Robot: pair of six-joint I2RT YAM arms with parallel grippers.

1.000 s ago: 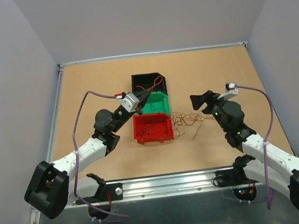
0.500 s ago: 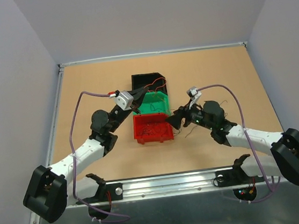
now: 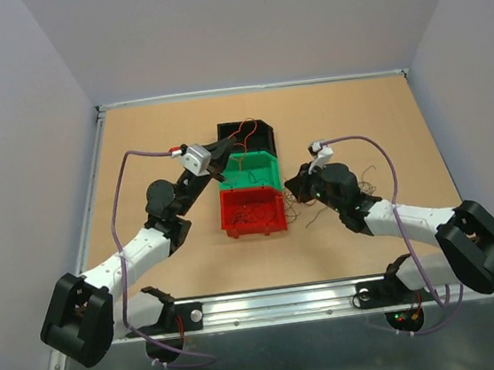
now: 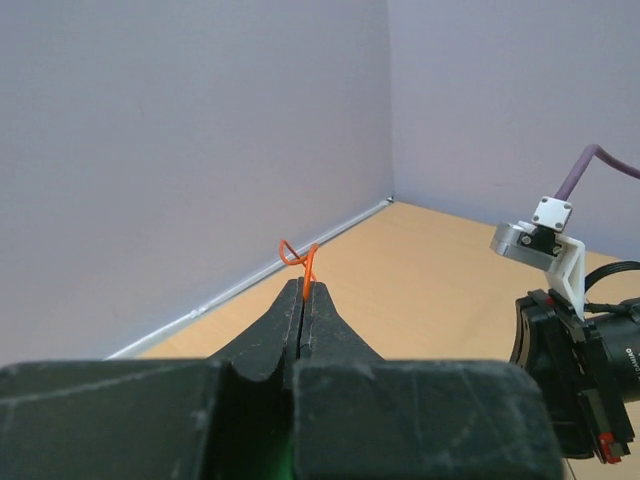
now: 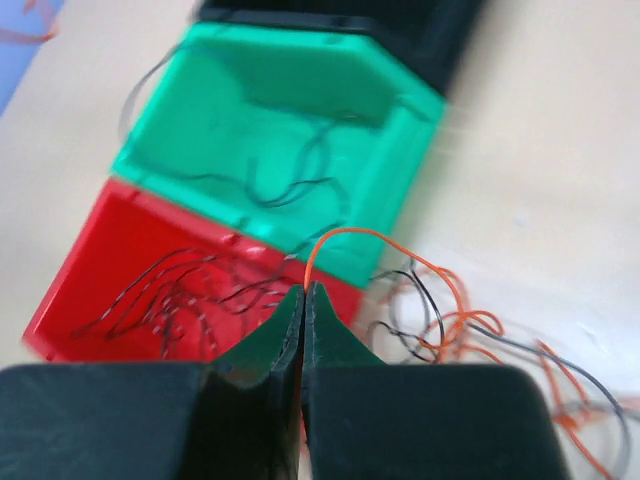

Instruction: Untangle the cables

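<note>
Cables (image 5: 450, 320), hair-thin orange, black and brown strands, lay as a loose scribble on the table (image 5: 520, 150) just right of the right gripper (image 5: 304, 290), whose jaws were pressed together on an orange strand (image 5: 350, 235) arcing from its tip into that clump. Left gripper (image 4: 303, 292) likewise closed tight, pinching an orange loop (image 4: 298, 257) poking out above its tip. Green bin (image 5: 270, 140) and red bin (image 5: 110, 280), each holding a few dark strands, sat directly ahead of the right gripper.
</note>
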